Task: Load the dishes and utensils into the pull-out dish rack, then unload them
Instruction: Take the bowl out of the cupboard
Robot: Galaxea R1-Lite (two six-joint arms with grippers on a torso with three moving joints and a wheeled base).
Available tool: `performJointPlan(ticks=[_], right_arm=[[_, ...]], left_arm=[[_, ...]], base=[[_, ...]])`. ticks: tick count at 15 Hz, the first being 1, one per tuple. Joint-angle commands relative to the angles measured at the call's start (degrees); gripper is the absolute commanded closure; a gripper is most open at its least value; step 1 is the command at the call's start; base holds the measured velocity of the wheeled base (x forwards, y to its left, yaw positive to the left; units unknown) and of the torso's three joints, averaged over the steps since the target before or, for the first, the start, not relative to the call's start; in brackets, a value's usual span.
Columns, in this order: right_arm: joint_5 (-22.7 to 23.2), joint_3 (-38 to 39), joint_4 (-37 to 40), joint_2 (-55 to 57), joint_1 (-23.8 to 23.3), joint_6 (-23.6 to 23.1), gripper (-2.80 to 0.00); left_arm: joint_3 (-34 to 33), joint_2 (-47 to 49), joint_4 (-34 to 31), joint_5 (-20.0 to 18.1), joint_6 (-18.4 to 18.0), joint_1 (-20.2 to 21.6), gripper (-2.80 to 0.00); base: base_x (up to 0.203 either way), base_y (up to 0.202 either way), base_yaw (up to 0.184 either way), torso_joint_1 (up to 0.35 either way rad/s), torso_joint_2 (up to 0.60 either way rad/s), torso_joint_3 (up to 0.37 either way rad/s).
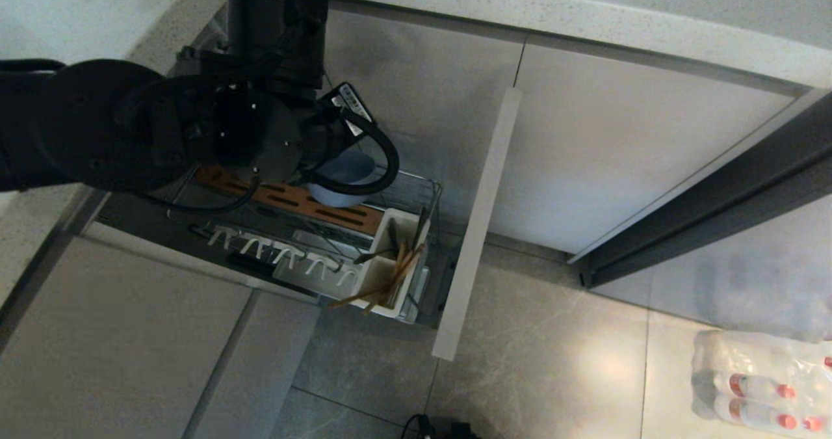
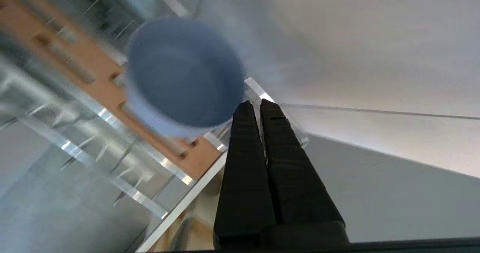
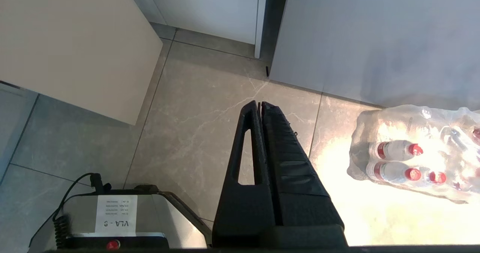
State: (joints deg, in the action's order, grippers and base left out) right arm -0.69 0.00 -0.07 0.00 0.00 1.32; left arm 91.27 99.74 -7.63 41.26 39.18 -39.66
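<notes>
Conceivably, the bowl (image 2: 183, 73) could be knocked off the wooden strip (image 2: 93, 77) by the left gripper (image 2: 255, 105), its fingers pressed together empty.

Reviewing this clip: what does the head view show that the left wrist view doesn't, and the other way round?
Only the head view clearly shows the white utensil caddy holding chopsticks, the white hooks, the rack's front panel and a pack of bottles on the floor. Only the left wrist view clearly shows the left gripper, shut and empty, right beside the bowl. Both show the blue bowl sitting in the pull-out dish rack by its brown wooden strip.
</notes>
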Motion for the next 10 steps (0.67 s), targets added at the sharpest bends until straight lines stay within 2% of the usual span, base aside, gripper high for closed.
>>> performJointPlan(ticks=[1,3,6,7,10], right_arm=[[0.0,0.0,0.0,0.1,0.0,0.0,0.0],[0.0,0.0,0.0,0.1,0.0,0.0,0.0],[0.0,0.0,0.0,0.0,0.0,0.0,0.0],[0.0,0.0,0.0,0.1,0.0,0.0,0.0],[0.0,0.0,0.0,0.0,0.0,0.0,0.0]], left_arm=[[2.8,0.8,-5.4,0.5,1.8,0.3,0.0],[5.8,1.0,-13.7,0.7,6.2,1.1,0.0],[7.2,2.1,-21.0,0.8,8.1,3.4,0.0],[7.2,2.6,-21.6,0.8,8.2,3.5,-2.8],[7.1,2.6,-21.6,0.8,8.6,3.4,-2.8]], base=[[0.0,0.0,0.0,0.0,0.0,0.0],[0.0,0.0,0.0,0.0,0.0,0.0],[0.0,0.0,0.0,0.0,0.0,0.0],[0.0,0.0,0.0,0.0,0.0,0.0],[0.0,0.0,0.0,0.0,0.0,0.0]])
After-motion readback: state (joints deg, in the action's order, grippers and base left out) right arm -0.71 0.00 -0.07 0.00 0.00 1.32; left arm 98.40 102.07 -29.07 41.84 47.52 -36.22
